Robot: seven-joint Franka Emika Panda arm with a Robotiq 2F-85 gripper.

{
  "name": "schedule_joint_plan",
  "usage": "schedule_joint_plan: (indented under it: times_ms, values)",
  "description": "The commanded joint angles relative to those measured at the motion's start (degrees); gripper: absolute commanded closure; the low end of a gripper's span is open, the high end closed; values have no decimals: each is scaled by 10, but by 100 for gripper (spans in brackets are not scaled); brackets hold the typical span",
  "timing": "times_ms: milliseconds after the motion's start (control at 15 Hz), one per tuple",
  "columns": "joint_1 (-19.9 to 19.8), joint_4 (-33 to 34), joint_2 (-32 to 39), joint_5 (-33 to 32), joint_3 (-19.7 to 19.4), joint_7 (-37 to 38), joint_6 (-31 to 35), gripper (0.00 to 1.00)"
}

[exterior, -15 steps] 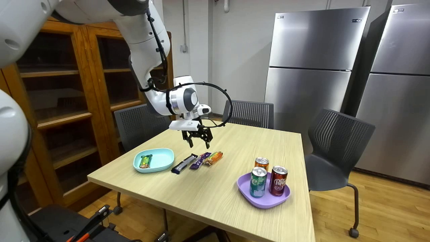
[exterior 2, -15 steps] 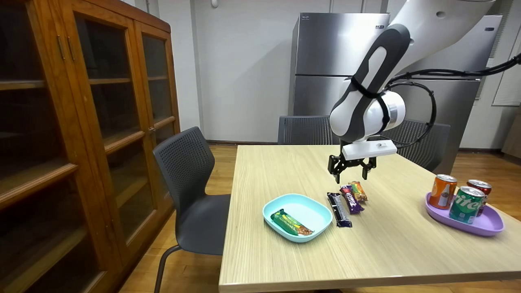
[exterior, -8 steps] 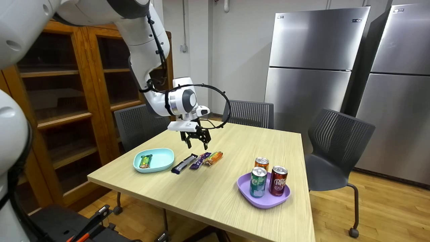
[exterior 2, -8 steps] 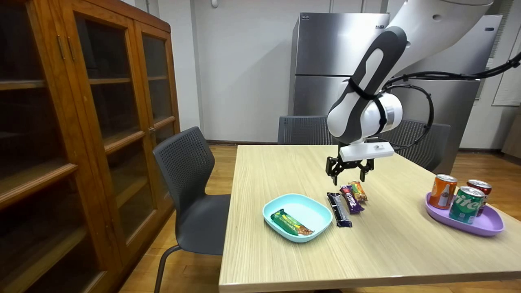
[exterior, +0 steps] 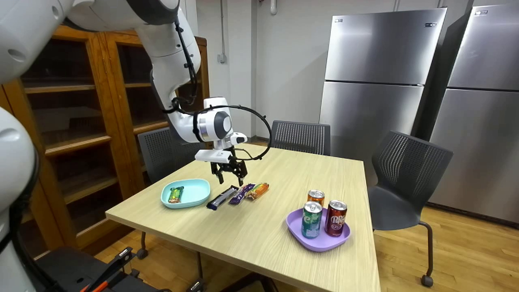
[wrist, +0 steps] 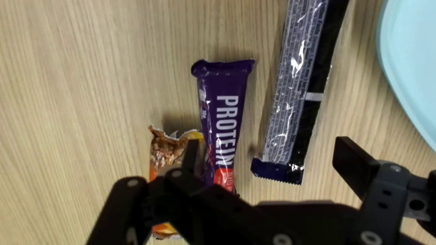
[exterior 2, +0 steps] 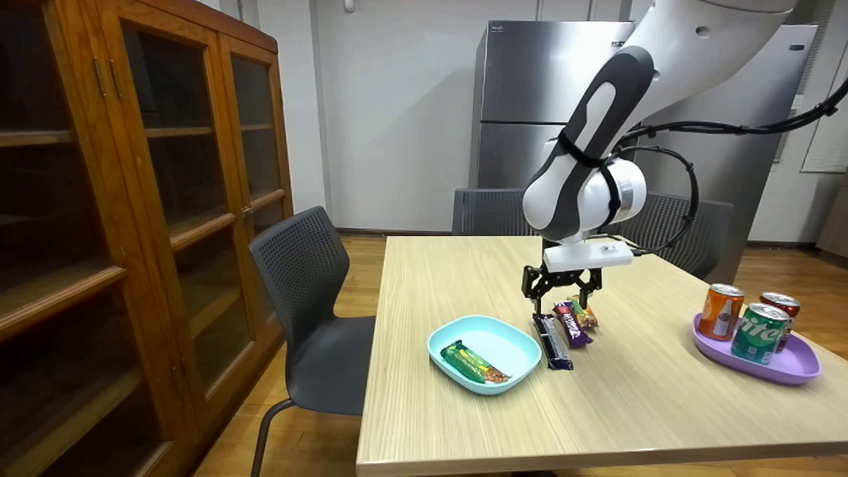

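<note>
My gripper is open and empty, fingers pointing down above the table, over the snack bars; it also shows in the wrist view. A dark bar with a grey label has its near end between the fingers in the wrist view. A purple protein bar lies left of it, partly under the left finger. An orange-and-brown bar lies beside the purple one, partly hidden by that finger. A turquoise tray next to the dark bar holds a green-wrapped bar.
A purple tray holds a green can, a dark red can and an orange can. Dark chairs stand around the table. A wooden glass-door cabinet and steel refrigerators stand beyond.
My gripper has moved down and toward the turquoise tray, from above the purple and orange bars to over the dark bar's end. It stays open. The bars, trays and cans have not moved.
</note>
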Motion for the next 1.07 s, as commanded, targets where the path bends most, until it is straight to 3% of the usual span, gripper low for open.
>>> schedule_joint_plan:
  times_ms: [0,1000]
  values:
    - [7,-8,0,16,4,27,-9,0]
    - [19,-7,23,66,8,81,-10,0]
